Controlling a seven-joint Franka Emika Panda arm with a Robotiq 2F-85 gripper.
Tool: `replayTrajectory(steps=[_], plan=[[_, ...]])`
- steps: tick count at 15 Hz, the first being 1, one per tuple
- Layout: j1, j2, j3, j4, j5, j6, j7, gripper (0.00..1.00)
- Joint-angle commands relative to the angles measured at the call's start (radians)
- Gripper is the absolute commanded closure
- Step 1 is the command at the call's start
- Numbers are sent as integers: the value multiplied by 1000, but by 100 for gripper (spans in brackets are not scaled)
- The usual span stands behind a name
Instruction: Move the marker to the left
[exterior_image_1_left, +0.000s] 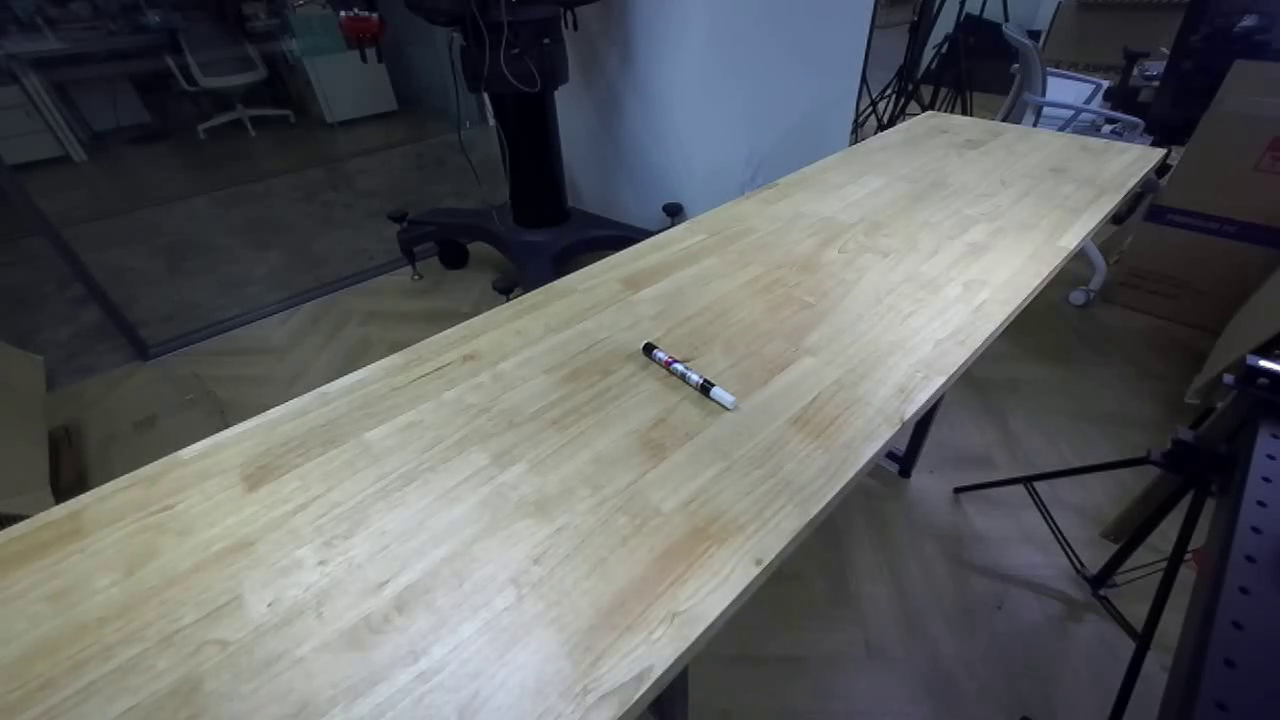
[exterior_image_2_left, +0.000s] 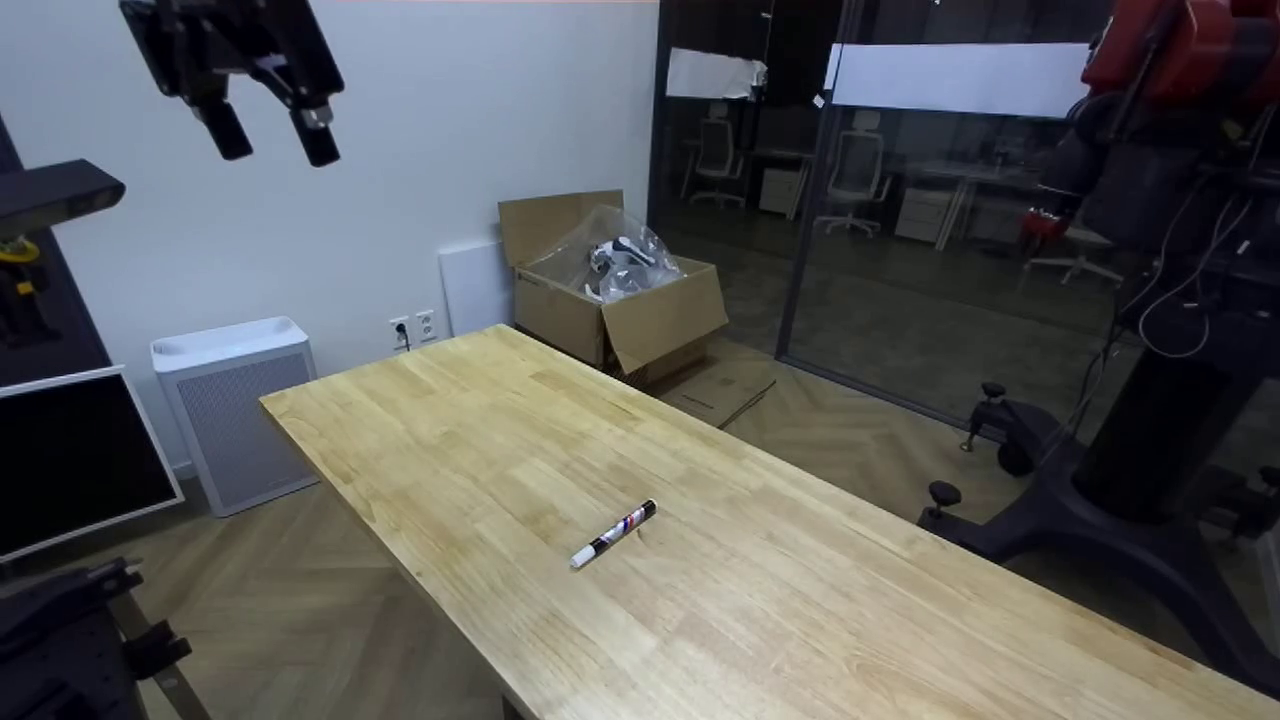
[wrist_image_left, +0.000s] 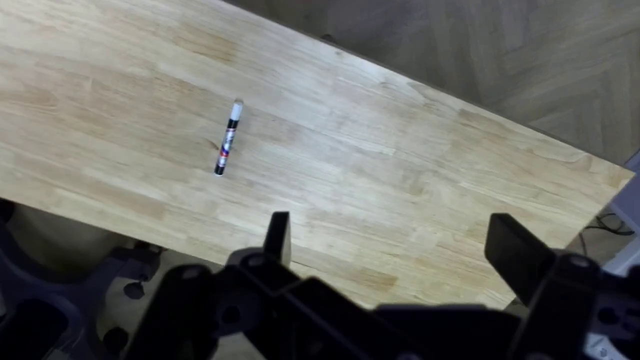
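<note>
Here's the marker (wrist_image_left: 228, 138), left of centre in my wrist view, lying on the wooden table (wrist_image_left: 375, 165)! Label in red, blue and white, the print too small for me to read; black bands either side, white end pointing up the frame. And my gripper (exterior_image_2_left: 278, 152), upper left in an exterior view, hangs empty, fingers spread wide apart.

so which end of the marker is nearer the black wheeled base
The black end of the marker; the other end is white and lies farther from the base, toward the opposite long side of the table.
</note>
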Motion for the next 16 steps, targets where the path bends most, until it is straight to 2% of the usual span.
replayTrajectory(steps=[1, 3, 4, 5, 7, 11, 13, 16], plan=[[-63, 67, -45, -46, -132, 145, -63, 0], [-108, 128, -80, -60, -181, 242, -66, 0], [-123, 153, -99, -58, -184, 255, -58, 0], [-91, 105, -83, -65, -164, 214, -51, 0], [-116, 148, -107, -67, -173, 249, -61, 0], [-123, 174, -103, -61, -183, 259, -58, 0], [-135, 229, -130, -43, -174, 305, -71, 0], [-169, 377, -187, 10, -160, 397, -78, 0]])
